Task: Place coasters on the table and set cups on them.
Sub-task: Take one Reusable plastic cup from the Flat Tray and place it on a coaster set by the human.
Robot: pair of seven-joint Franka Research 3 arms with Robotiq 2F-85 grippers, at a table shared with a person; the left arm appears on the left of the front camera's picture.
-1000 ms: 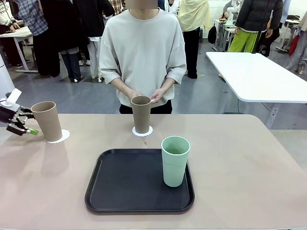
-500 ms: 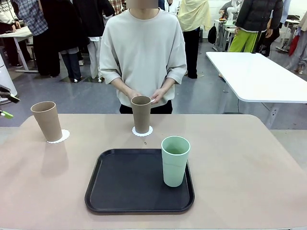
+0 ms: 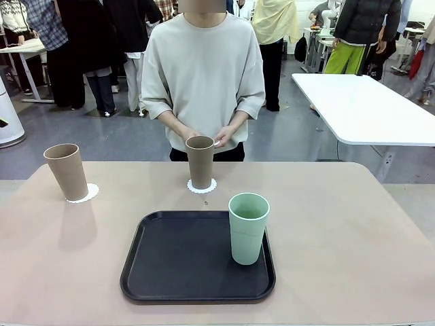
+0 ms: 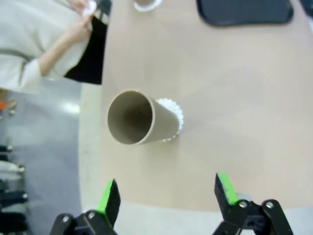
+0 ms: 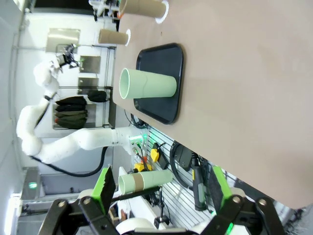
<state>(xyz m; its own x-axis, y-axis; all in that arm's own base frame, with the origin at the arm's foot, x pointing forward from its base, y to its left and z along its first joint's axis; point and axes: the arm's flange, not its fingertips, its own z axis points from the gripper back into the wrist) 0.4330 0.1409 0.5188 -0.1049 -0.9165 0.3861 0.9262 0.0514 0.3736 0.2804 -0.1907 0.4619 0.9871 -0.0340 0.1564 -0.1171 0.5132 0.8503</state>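
Tray (image 3: 170, 265), black, lies on the table (image 3: 353, 231) with the mint cup (image 3: 248, 227) upright inside its right edge. One tan cup (image 3: 200, 161) stands on a coaster (image 3: 202, 186) just past its far edge, and a second tan cup (image 3: 66, 171) stands on its own coaster well beyond the far left corner, near the table's rim. You have bare tabletop right of the tray, and the left gripper (image 4: 167, 186) and right gripper (image 5: 161, 175) have their fingers apart, holding nothing.

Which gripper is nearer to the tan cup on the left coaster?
The left. The left gripper hangs open close before the tan cup; the right gripper is far from it, with the black tray between them.
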